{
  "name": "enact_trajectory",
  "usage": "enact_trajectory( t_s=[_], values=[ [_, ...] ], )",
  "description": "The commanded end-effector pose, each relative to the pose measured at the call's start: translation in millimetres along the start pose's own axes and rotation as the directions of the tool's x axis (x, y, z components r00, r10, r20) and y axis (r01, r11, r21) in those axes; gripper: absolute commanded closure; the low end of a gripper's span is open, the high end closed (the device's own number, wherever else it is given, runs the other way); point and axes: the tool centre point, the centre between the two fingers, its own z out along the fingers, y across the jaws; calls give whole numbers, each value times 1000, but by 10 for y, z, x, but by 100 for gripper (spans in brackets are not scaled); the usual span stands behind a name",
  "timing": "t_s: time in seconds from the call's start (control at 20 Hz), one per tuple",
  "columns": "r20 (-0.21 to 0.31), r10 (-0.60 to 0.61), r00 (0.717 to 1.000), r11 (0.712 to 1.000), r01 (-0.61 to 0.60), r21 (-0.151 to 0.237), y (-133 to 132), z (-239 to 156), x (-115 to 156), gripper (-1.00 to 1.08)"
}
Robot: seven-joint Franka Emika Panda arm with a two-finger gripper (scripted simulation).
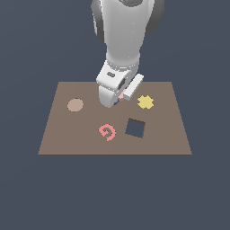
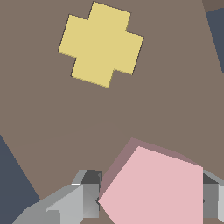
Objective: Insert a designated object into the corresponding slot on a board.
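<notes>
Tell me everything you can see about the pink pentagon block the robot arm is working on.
The pink pentagon block is a small, flat five-sided piece with a light pink top face and a slightly darker pink side edge, plain and matte. In the wrist view it sits between the grey fingers, one at each side, apparently touching it. Beneath it is the brown board, but whether it rests there is unclear. In the exterior view only a pink sliver shows beneath the gripper.

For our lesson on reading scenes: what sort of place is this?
Probably a simulated test scene, not a real room: a flat brown board on a featureless dark ground, flat-coloured shapes like the yellow piece, and a plainly rendered robot hand.
</notes>
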Motion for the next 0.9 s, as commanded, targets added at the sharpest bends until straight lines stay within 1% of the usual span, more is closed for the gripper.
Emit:
enact_trajectory(
  t_s=[0.0,0.45,0.85],
  values=[
    [0,-53,999,999,53,0,51,-4,-52,108],
    [0,-171,985,985,171,0,188,-7,-164,108],
    [0,-201,980,980,201,0,230,-7,-185,108]
  ],
)
